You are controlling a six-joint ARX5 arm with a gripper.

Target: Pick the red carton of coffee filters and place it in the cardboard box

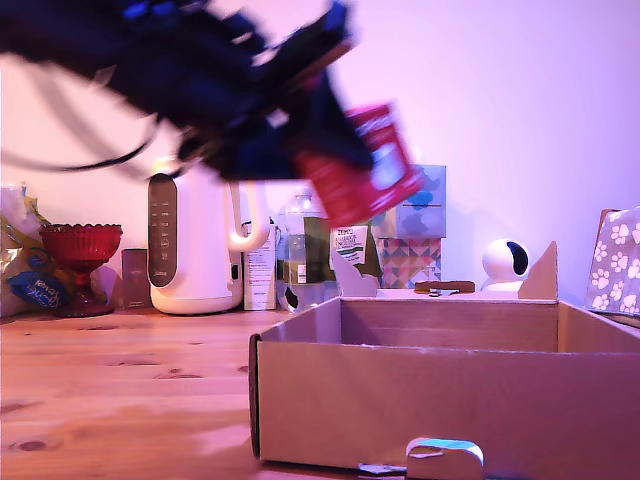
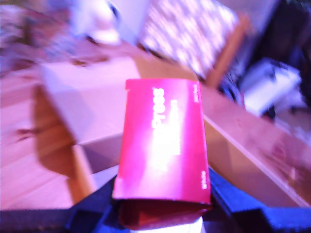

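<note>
The red carton of coffee filters hangs tilted in the air, blurred by motion, above the far left part of the cardboard box in the exterior view. My dark gripper is shut on it, with the arm reaching in from the exterior view's upper left. In the wrist view the red carton fills the middle, white lettering on its face, with my gripper holding its near end and the cardboard box below it.
A white kettle, a red glass footed bowl, patterned tissue boxes, bottles and a small white camera line the back of the wooden table. A paw-print box stands at the exterior view's right.
</note>
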